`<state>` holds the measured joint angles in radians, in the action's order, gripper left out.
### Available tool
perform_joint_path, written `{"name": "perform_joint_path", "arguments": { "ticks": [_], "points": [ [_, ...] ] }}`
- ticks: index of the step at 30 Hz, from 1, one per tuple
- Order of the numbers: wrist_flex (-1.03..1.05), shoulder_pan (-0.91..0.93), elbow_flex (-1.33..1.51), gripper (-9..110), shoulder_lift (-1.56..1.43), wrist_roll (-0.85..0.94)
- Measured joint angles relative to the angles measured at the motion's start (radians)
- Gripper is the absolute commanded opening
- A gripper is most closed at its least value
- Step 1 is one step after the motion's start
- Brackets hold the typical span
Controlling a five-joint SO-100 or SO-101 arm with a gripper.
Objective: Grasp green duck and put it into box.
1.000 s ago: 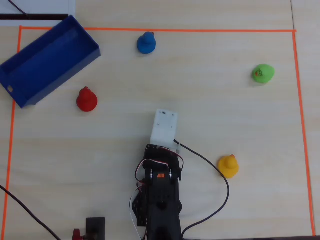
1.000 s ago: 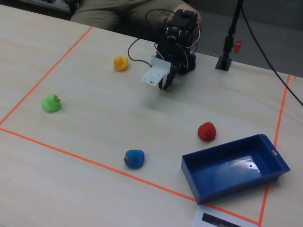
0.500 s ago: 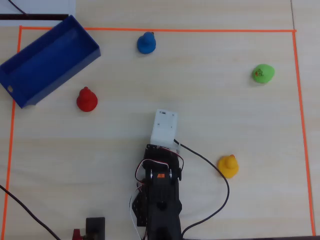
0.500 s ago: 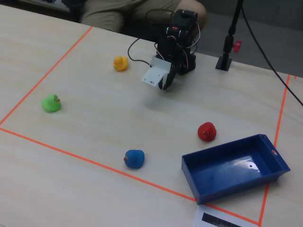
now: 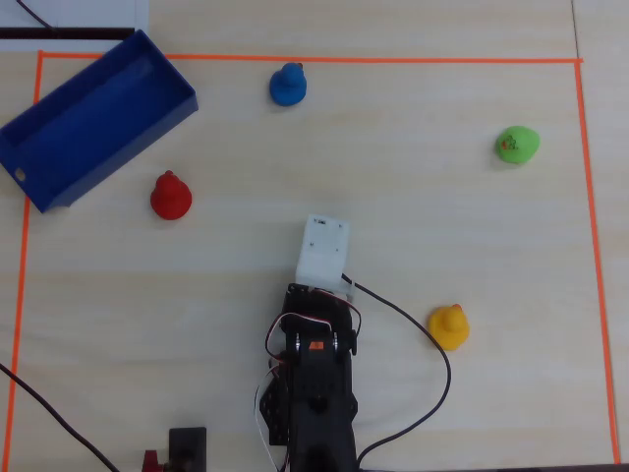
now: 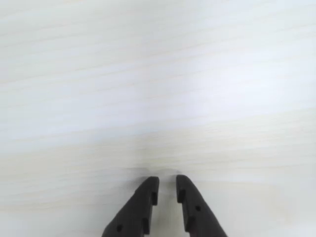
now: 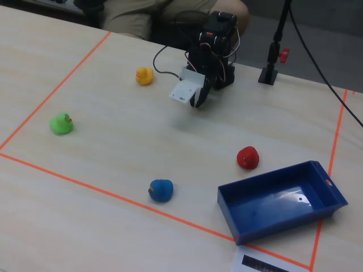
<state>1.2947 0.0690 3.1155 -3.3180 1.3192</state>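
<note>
- The gripper (image 6: 164, 185) hangs over bare table (image 5: 442, 226), fingers nearly together with a thin gap; nothing lies under or ahead of it in the wrist view
- From the gripper, in the overhead view, the stretch toward the green duck (image 5: 516, 145) is open wood; the yellow duck (image 5: 448, 326) sits well below that line
- Toward the box (image 5: 93, 118), the red duck (image 5: 170, 195) stands just beside its near wall; the blue duck (image 5: 287, 85) sits apart, by the orange tape (image 5: 393, 60)

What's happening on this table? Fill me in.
Nothing is being handled yet. The gripper hangs empty over bare table, jaws nearly closed with a narrow gap. The green duck sits untouched near the taped border, far from the arm. The box is empty, at the opposite corner.
</note>
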Motion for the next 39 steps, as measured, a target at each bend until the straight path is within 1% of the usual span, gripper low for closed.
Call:
{"name": "perform_joint_path", "arguments": {
  "ticks": [9,10,13,18,21,24,30,34,39],
  "points": [
    [0.000,0.000,0.000,2,0.000,0.000],
    [0.000,0.000,0.000,0,0.000,0.000],
    [0.000,0.000,0.000,0,0.000,0.000],
    [-0.009,0.012,0.000,8,0.006,0.005],
    [-0.101,0.092,-0.051,13,0.101,0.049],
    [-0.179,0.179,-0.221,19,0.270,0.087],
    [-0.301,0.341,-0.701,24,0.632,0.118],
    [-0.456,0.477,-0.986,28,0.833,0.176],
    [-0.641,0.650,-1.247,32,1.045,0.224]
  ]
}}
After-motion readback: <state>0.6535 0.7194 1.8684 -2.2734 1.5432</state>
